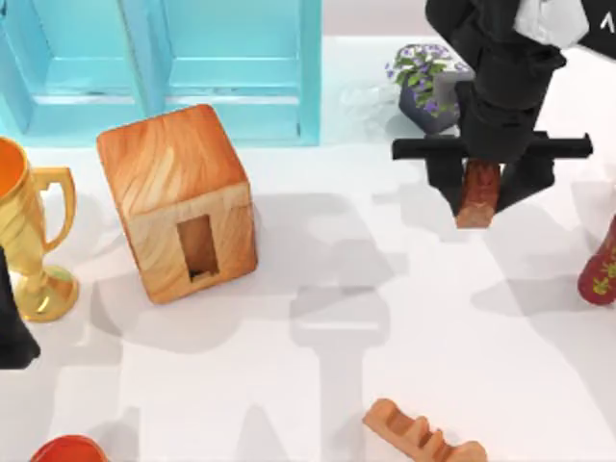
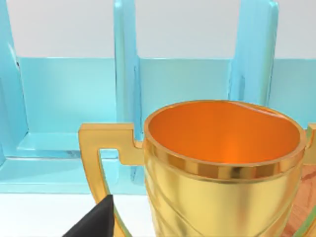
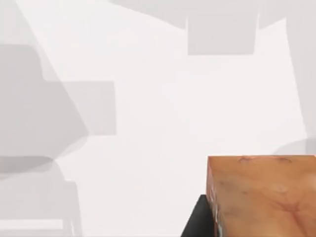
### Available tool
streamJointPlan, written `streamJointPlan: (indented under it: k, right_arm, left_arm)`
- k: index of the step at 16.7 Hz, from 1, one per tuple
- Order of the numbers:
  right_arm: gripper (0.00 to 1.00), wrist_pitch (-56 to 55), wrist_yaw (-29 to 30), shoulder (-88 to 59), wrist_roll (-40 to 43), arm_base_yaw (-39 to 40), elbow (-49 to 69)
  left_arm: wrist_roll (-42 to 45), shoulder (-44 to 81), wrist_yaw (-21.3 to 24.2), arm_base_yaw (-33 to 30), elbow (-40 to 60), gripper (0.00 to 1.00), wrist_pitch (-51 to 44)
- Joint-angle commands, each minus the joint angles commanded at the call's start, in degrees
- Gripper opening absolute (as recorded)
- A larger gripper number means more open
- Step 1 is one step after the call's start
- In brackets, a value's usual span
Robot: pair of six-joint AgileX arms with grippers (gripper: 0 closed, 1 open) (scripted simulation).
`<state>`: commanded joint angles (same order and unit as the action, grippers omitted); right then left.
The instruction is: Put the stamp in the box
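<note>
The box (image 1: 178,200) is a large orange-brown wooden cube at the table's left middle, with a narrow upright hole (image 1: 197,246) in its near face. The stamp (image 1: 478,193), a small reddish-brown block with a lighter end, hangs above the table at the right rear, held between the black fingers of my right gripper (image 1: 480,197), which is shut on it. The right wrist view has the stamp's orange end (image 3: 264,195) close up over bare white table. My left arm (image 1: 12,318) is parked at the left edge, and one dark fingertip (image 2: 94,221) of it rises beside the trophy.
A gold trophy cup (image 1: 24,231) stands at the far left, next to the box. The turquoise cabinet (image 1: 164,63) spans the back left. A flower pot (image 1: 428,87) sits behind the right gripper. A notched orange wooden piece (image 1: 419,438) lies at the front. A red bottle (image 1: 602,269) stands at the right edge.
</note>
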<state>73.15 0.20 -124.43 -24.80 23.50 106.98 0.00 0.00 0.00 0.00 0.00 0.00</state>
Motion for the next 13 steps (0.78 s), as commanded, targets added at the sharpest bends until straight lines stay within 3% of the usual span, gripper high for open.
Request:
streamJointPlan:
  k: [8,13]
  right_arm:
    - [0.0,3.3,0.2,1.3,0.5,-0.5,3.3]
    - [0.0,4.5,2.4,10.5,9.4,-9.7,5.7]
  left_arm:
    - [0.0,0.0,0.0,0.0,0.0,1.0,0.0]
    - [0.0,0.0,0.0,0.0,0.0,1.0,0.0]
